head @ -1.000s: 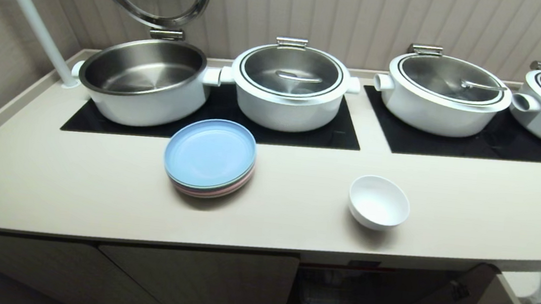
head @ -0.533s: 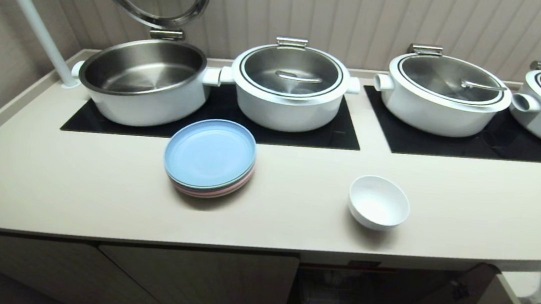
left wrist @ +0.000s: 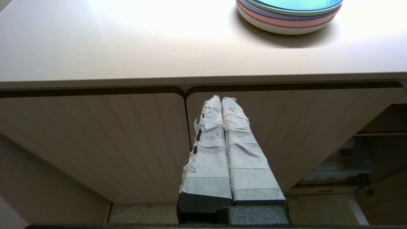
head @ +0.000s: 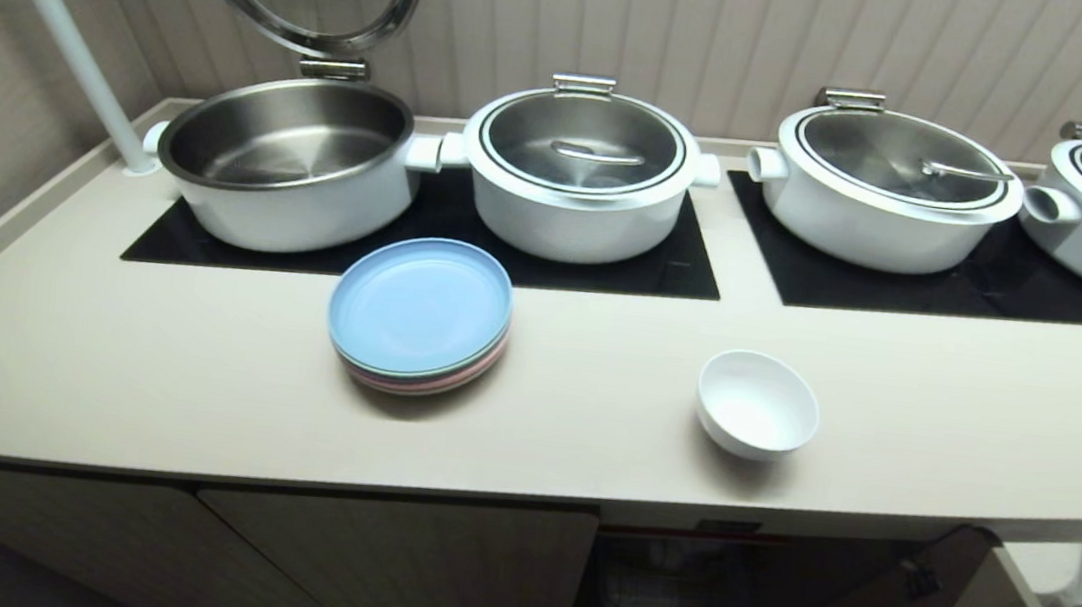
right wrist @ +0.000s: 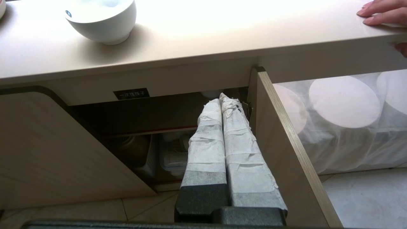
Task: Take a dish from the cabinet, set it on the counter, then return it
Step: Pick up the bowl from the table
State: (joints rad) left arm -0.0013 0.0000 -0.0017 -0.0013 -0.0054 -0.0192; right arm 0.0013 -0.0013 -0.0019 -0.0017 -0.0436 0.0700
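One text shows: a small black label point(right wrist: 131, 94) with white Chinese characters, fixed to the beige strip just under the desk point(right wrist: 190, 47) edge, above the cabinet point(right wrist: 152, 127) opening. It sits beyond the right gripper point(right wrist: 221, 98) and off to one side of its pressed-together jaws. It seems to read 一次性筷子, though the last characters are unclear.

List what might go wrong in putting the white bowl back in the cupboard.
1. The bowl sits close to the counter's front edge; a clumsy reach might knock it off.
2. A person's hand rests on the counter near the open cupboard door; a rising arm could hit it.
3. Both pincers, left and right, hang shut below the counter and must open before gripping.
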